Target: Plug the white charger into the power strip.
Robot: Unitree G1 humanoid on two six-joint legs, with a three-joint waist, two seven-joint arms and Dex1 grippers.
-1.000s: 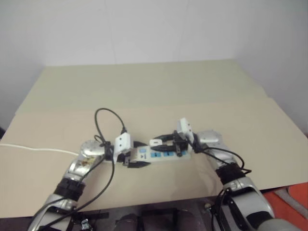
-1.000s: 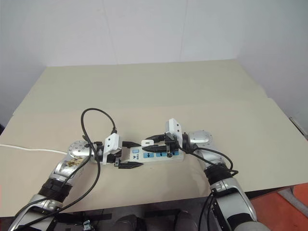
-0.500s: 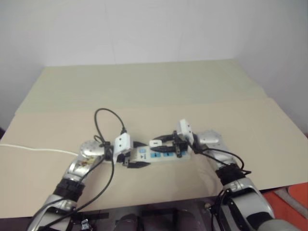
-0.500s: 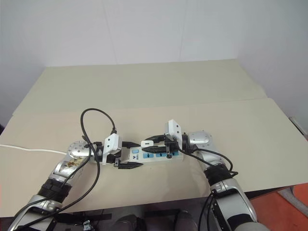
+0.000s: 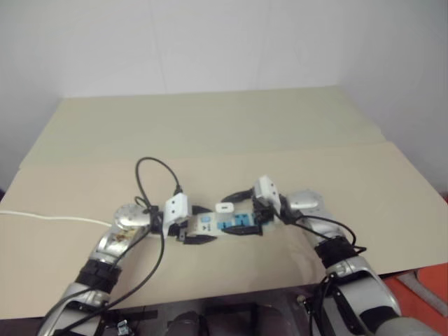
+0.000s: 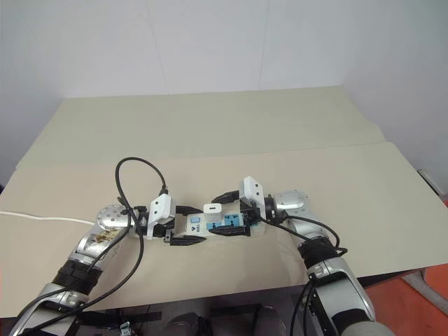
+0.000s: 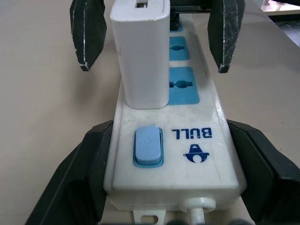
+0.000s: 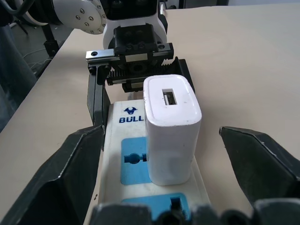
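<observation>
Though seated upright, white charger (image 8: 170, 129) prongs hidden in power strip (image 7: 174, 154).

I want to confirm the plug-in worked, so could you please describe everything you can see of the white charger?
The white charger is a small, smooth, glossy block with rounded edges and a rectangular USB port in its top face. It stands upright in the power strip's blue socket nearest the switch. The open right gripper flanks it without touching; only the strip touches it.
</observation>
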